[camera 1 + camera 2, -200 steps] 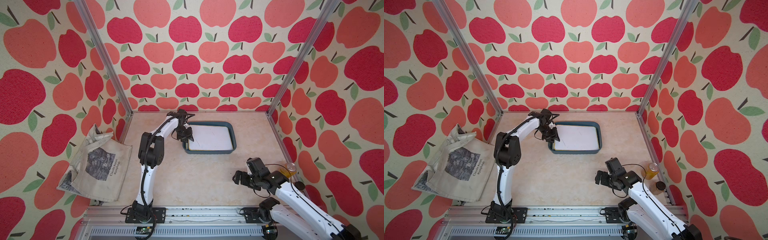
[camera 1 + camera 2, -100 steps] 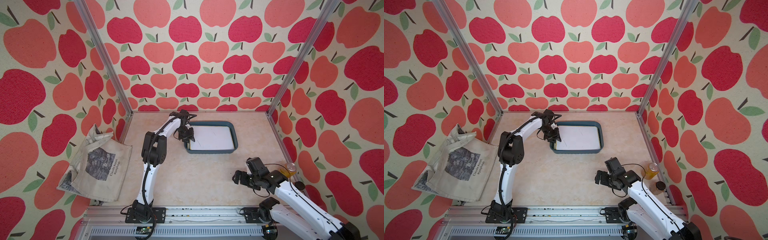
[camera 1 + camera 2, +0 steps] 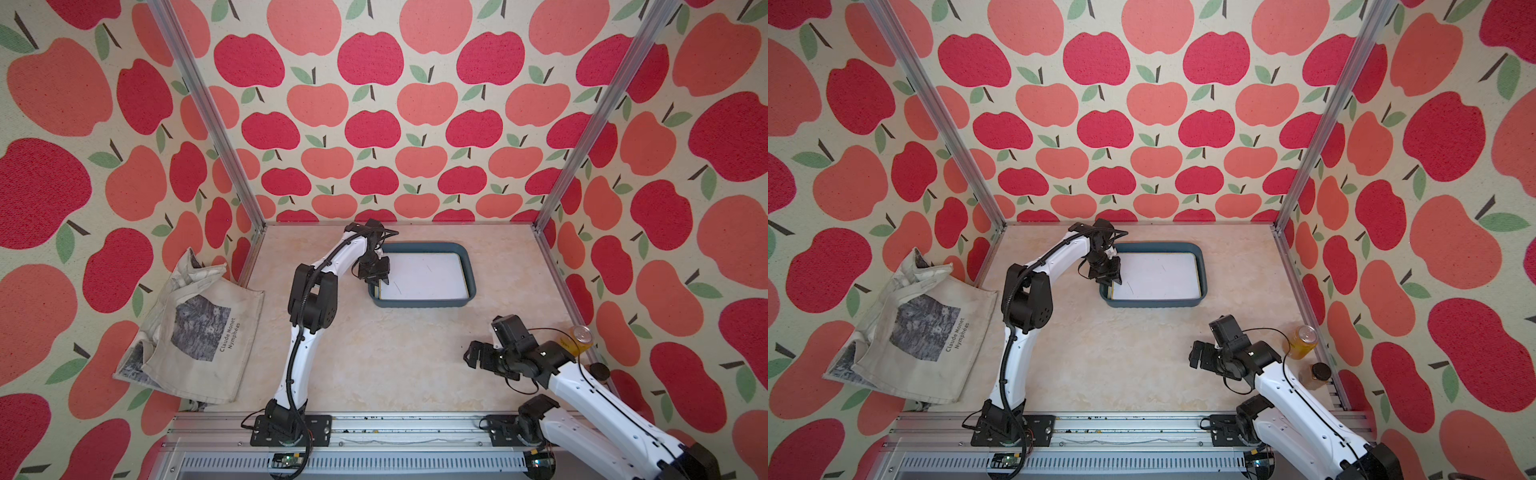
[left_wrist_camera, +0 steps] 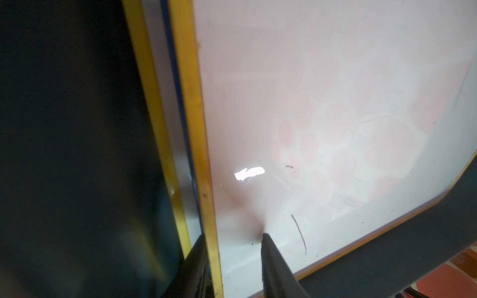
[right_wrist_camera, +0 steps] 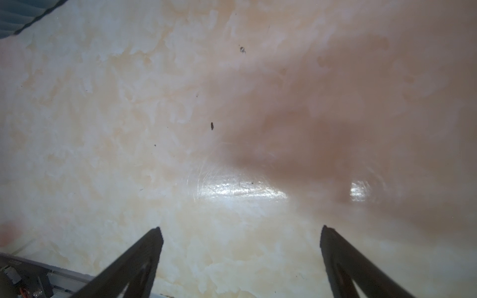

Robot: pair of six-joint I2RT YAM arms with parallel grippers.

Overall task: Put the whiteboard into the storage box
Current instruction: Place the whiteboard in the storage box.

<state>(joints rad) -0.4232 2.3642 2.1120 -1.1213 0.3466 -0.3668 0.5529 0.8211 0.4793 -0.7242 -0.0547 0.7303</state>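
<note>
Jaws apart, the right gripper point(image 5: 240, 228) hovers over the near table point(image 3: 395, 357). Farther back, the left gripper point(image 4: 233, 236) is part open at the left rim of the whiteboard point(image 3: 424, 276), which lies inside the storage box point(image 3: 419, 303). The left elbow has swung slightly right since a second ago.

Both top views are taken from high above the front edge of the table point(image 3: 395, 361) point(image 3: 1121, 357) and are tilted down toward the back wall point(image 3: 374, 124). They are set side by side, so nearly the same scene is shared: both arms, the storage box point(image 3: 419, 305) and the whole tabletop. The left wrist view is taken from very near, along the left gripper point(image 4: 232, 236), onto the whiteboard point(image 4: 322, 116) just ahead of its fingertips. The box wall is caught beside them. The right wrist view is aimed past the right gripper point(image 5: 241, 229) at the tabletop close beneath it, with a box corner seen far ahead. The box is shared by all four views.
</note>
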